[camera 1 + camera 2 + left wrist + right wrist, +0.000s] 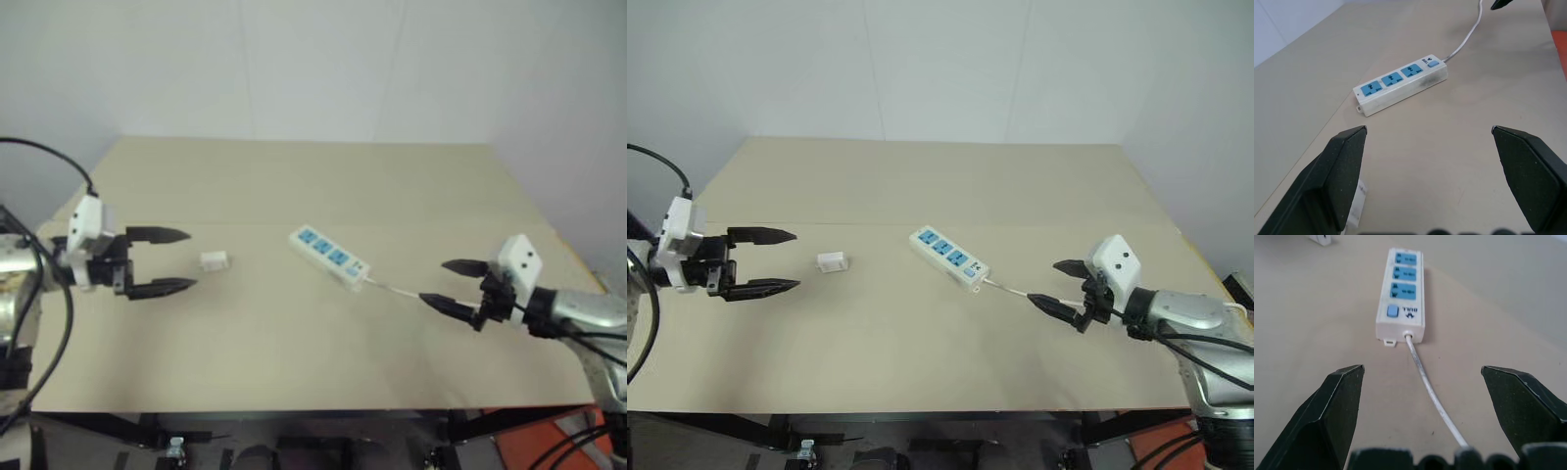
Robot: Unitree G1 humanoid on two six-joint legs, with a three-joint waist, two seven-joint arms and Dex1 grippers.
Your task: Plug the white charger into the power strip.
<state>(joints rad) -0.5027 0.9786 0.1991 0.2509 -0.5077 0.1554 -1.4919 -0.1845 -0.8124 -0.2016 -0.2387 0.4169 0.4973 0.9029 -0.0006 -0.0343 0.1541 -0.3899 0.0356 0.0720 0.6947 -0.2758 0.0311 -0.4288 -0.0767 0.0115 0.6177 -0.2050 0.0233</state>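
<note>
The white charger (pixel 214 260) lies on the tan table, a short way in front of my left gripper (pixel 178 260), whose fingers stand wide open and empty. In the left wrist view the charger (pixel 1355 208) peeks out beside one finger. The power strip (pixel 329 256) lies slanted at mid-table with three blue socket faces up, its thin white cord (pixel 397 290) running toward my right gripper (pixel 454 284). That gripper is open too, hovering over the cord, and the strip (pixel 1402 293) lies straight ahead of it.
The tan table (pixel 294 186) stretches wide behind the strip. Its front edge (pixel 294 409) runs close below both arms. A white wall rises behind the table. Black cables (pixel 59 333) hang by my left arm.
</note>
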